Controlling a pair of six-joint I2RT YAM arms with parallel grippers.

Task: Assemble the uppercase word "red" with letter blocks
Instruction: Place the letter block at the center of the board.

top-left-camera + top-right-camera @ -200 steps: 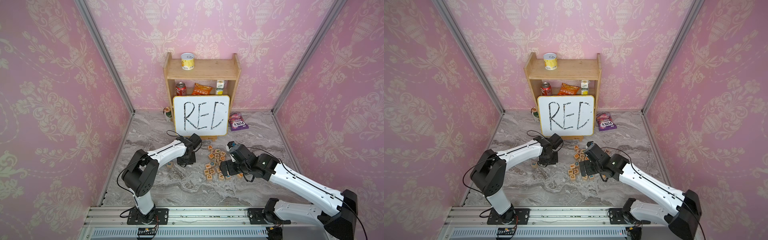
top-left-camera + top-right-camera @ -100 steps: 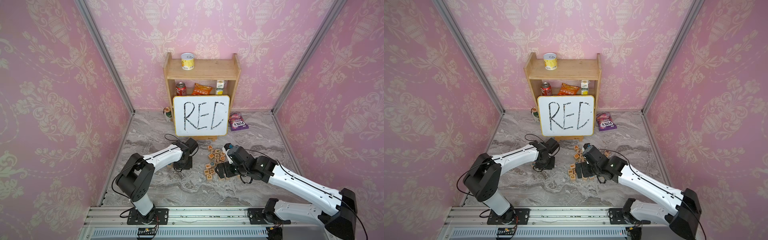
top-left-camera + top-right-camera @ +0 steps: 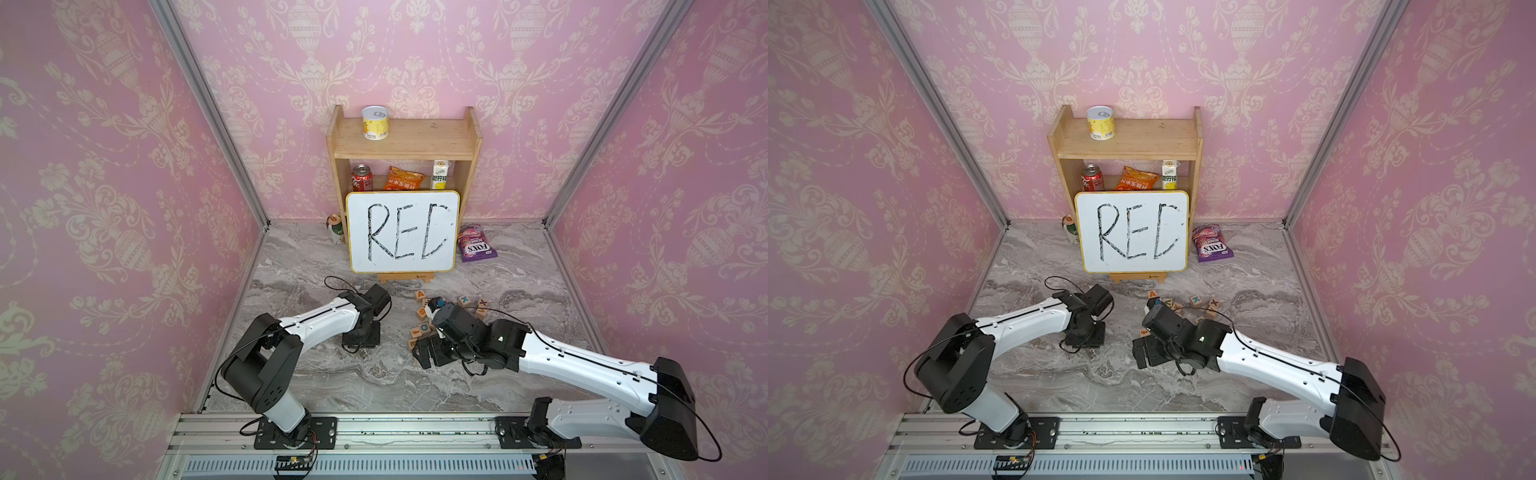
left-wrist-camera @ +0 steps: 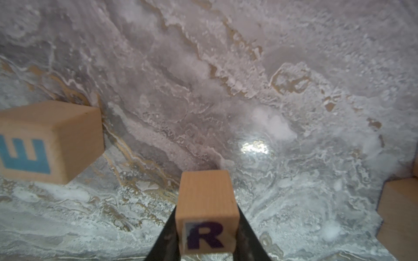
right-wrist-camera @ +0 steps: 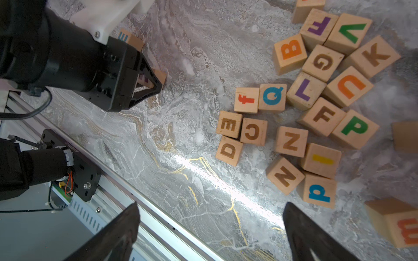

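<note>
Marble-patterned tabletop (image 3: 374,374), and the left gripper (image 4: 207,226) pinched the pale wooden purple-R cube (image 4: 204,192) low beside the blue-E cube (image 4: 52,140), left of the scattered block pile (image 5: 305,90) where the right gripper (image 5: 210,205) hung spread; a crooked release might have knocked that E askew.

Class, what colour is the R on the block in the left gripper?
The block's R is dark purple, clearest in the left wrist view.

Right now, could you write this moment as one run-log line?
left gripper: shut on R block | right gripper: open, empty | E block: on table, apart from R block
</note>
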